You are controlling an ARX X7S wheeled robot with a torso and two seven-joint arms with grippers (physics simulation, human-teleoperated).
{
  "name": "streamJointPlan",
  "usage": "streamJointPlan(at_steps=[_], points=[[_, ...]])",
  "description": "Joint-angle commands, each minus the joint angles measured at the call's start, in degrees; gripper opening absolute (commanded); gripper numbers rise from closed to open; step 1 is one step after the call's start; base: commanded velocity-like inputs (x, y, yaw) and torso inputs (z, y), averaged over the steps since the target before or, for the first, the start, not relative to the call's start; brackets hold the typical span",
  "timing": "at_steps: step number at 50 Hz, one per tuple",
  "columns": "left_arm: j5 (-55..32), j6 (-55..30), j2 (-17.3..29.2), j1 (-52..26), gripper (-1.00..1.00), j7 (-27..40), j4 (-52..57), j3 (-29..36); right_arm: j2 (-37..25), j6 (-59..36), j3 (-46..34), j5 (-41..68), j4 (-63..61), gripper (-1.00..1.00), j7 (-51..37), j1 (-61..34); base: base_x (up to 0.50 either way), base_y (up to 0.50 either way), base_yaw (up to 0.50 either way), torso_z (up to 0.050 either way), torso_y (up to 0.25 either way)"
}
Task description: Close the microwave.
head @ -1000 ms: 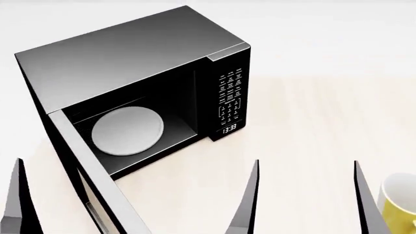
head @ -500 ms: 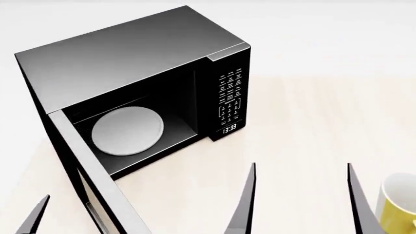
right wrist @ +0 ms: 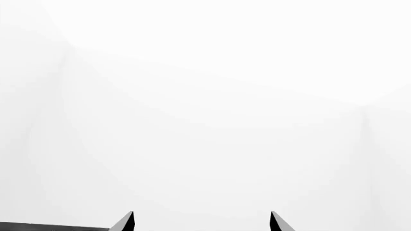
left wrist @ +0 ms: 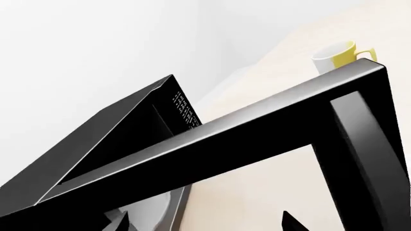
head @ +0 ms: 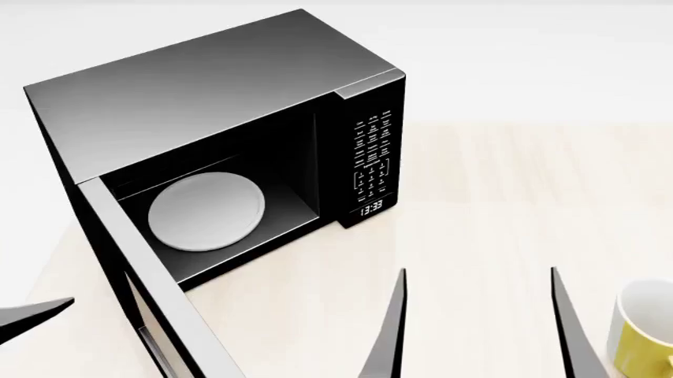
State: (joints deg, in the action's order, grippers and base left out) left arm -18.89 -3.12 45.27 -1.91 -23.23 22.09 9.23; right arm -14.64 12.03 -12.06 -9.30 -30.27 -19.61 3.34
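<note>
The black microwave (head: 210,87) stands on the pale table with its door (head: 137,268) swung wide open toward me, hinged at its left. The white turntable plate (head: 205,211) lies inside, with the keypad (head: 373,153) to its right. One finger (head: 37,315) of my left gripper shows low at the left, on the door's outer side. In the left wrist view the left gripper (left wrist: 204,222) is open and empty, with the door frame (left wrist: 257,130) crossing close in front. I cannot tell if they touch. My right gripper (head: 478,331) is open and empty in front of the keypad.
A yellow mug (head: 641,331) with a white inside stands at the front right, just right of my right gripper; it also shows in the left wrist view (left wrist: 334,55). The pale wooden table (head: 505,197) stretches right of the microwave. The right wrist view shows the right gripper (right wrist: 201,222) and white wall.
My left gripper's finger has dropped and tilted flat at the lower left, beside the door's outer side. My right gripper has shifted a little left and down. The door has not moved.
</note>
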Motion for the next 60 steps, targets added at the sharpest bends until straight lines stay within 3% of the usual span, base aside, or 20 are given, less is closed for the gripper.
streamJointPlan(at_steps=[1, 32, 60], points=[[0.4, 2.5, -2.0, -3.0, 1.0, -1.7, -7.7, 1.0, -0.2, 0.4, -0.6, -0.1, 0.5, 1.0, -0.4, 0.2, 0.0, 0.0, 0.0, 0.0, 0.0], [3.9, 6.9, -10.9, -9.8, 1.0, -5.0, -19.3, 8.6, -1.0, 1.0, -1.6, 0.5, 1.5, 1.0, -1.1, 0.2, 0.0, 0.0, 0.0, 0.0, 0.0], [5.5, 12.3, -17.5, -14.2, 1.0, -5.1, -28.9, 10.9, -1.6, 1.0, -2.2, 1.3, 2.0, 1.0, -1.7, 0.1, 0.0, 0.0, 0.0, 0.0, 0.0]])
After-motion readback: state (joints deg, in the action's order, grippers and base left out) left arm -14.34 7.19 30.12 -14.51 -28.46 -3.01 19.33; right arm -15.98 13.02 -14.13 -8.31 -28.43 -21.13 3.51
